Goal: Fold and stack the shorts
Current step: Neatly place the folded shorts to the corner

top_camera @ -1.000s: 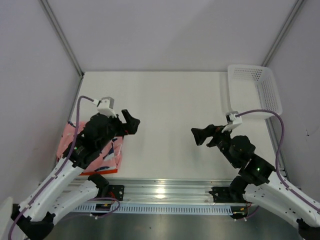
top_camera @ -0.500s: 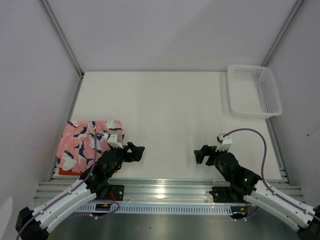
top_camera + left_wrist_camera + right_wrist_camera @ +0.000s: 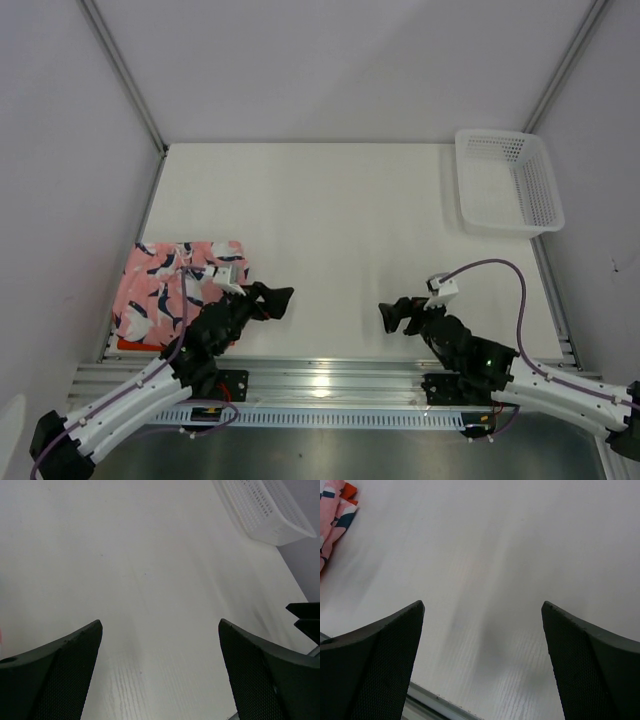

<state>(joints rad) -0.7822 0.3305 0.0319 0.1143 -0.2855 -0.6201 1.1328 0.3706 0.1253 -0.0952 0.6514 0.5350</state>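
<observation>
The pink shorts with the navy-and-white print (image 3: 165,285) lie folded at the table's near left, on top of the orange shorts (image 3: 135,344), of which only a strip shows at the front edge. Both show in the right wrist view, the pink pair (image 3: 332,512) over an orange corner (image 3: 350,490). My left gripper (image 3: 278,298) is open and empty, low over the bare table just right of the stack. My right gripper (image 3: 390,316) is open and empty, low near the table's front, facing left.
A white plastic mesh basket (image 3: 510,180) stands at the far right edge; it also shows in the left wrist view (image 3: 265,507). The metal rail (image 3: 320,380) runs along the near table edge. Grey walls surround the table.
Both arms have drawn back and dropped low toward the near edge. The left arm has come off the stack, uncovering the pink shorts. Both grippers stay open.
</observation>
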